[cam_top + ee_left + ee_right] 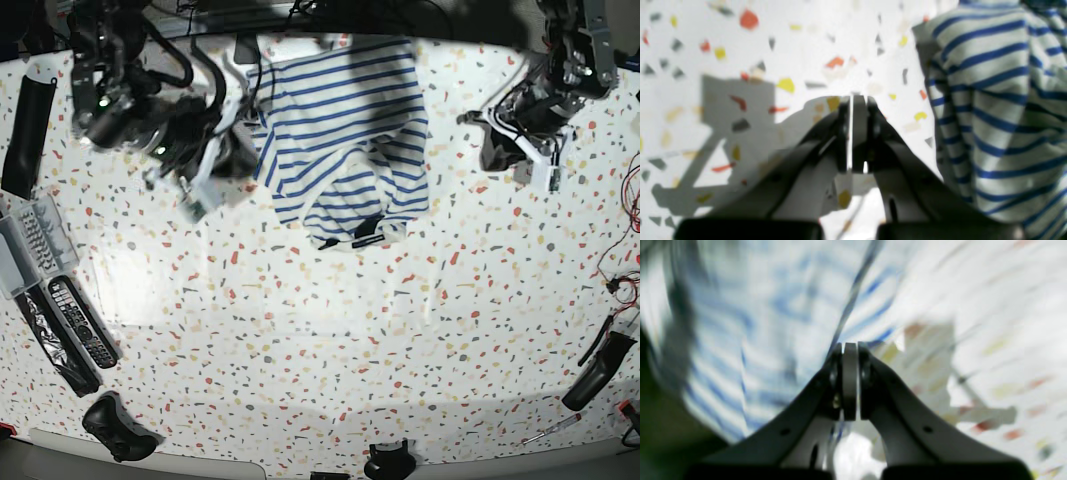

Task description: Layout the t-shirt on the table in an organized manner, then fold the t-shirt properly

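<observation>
The white, blue-striped t-shirt (345, 140) lies crumpled at the far middle of the speckled table (350, 350), with its black neck label (368, 236) at the near edge. My left gripper (543, 168) hovers over bare table to the shirt's right, apart from it. In the left wrist view this gripper (853, 98) is shut and empty, with the shirt (1000, 110) to the right. My right gripper (197, 195) is to the left of the shirt. In the blurred right wrist view it (850, 345) is shut, with the shirt (756, 323) behind it to the left.
Two remote controls (85, 325), a grey tray (30, 240) and a black tube (25, 120) lie along the left edge. Black gadgets sit at the front edge (120, 425) and at the right (600, 370). Red cables (625, 200) lie at the right edge.
</observation>
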`<state>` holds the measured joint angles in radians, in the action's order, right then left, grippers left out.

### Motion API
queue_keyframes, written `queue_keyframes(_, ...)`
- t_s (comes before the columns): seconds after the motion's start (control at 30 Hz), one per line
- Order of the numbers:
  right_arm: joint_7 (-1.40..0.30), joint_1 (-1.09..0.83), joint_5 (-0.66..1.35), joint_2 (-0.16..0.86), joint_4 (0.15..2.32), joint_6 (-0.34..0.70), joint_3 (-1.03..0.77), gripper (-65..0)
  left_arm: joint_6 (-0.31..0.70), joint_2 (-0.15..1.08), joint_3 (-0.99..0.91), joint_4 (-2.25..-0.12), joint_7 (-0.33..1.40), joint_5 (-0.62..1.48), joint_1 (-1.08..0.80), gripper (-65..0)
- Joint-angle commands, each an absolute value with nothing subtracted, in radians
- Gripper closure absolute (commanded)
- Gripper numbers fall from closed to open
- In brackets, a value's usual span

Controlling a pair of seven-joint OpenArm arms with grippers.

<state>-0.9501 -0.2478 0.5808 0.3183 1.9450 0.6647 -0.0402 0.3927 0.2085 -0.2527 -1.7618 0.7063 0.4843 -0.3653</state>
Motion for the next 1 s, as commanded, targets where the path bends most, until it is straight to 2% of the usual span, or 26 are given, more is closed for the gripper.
queue_keyframes(0.0,-0.934,-0.226,0.624,0.324,1.966,0.669,-0.041,0.0,0.396,0.215,-0.255,-1.800,0.687,0.500,-0.363,0.0)
queue_keyframes(0.2,-0.976,-0.177,0.646,0.276,1.966,0.665,-0.032,0.0,0.396,0.215,-0.255,-1.893,0.711,0.527,-0.366,0.0)
queue_keyframes(0.33,-1.028,-0.184,0.632,0.269,1.970,0.656,-0.036,0.0,0.396,0.218,-0.256,-1.922,0.793,0.522,-0.379,0.0)
queue_keyframes(0.43,-1.052,-0.224,0.633,0.269,1.998,0.654,-0.080,0.0,0.396,0.220,-0.276,-1.968,0.774,0.522,-0.434,0.0)
queue_keyframes(0.73,-1.064,-0.508,0.780,0.267,2.149,0.655,-0.459,0.0,0.396,0.220,-0.490,-2.051,0.753,0.533,-0.673,0.0)
queue_keyframes(0.97,-1.105,-0.767,0.796,0.184,2.177,0.693,-0.696,0.0,0.396,0.220,-0.600,-2.050,0.791,0.533,-0.883,0.0)
